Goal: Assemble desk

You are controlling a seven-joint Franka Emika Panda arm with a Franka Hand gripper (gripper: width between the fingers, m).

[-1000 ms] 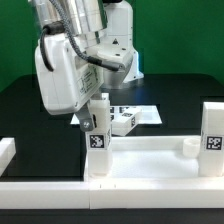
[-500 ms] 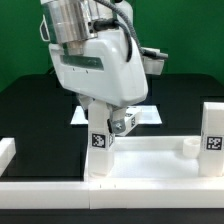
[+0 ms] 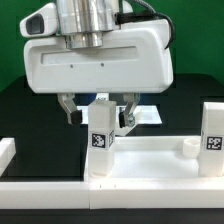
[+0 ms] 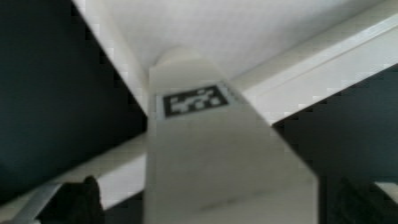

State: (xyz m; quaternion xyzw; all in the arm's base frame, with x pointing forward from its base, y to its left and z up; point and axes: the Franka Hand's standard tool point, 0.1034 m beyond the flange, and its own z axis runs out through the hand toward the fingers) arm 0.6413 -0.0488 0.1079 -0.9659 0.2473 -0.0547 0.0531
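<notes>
1. At the exterior view's left, a tagged desk leg (image 3: 100,158) stands upright at the tabletop's (image 3: 150,160) left corner.
2. The gripper (image 3: 98,116) hangs over that leg with its fingers spread wide, one on each side, not pinching it.
3. Further right, a second leg (image 3: 213,125) stands upright.

Ext cam: low, mid-range, level; wrist cam: close, down onto leg (image 3: 100,125) (image 4: 210,160) both show.

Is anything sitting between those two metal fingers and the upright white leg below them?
Nothing visible. The open gripper straddles the upright leg, one finger on each side, and no other part lies between the fingers and the leg in either view.
</notes>
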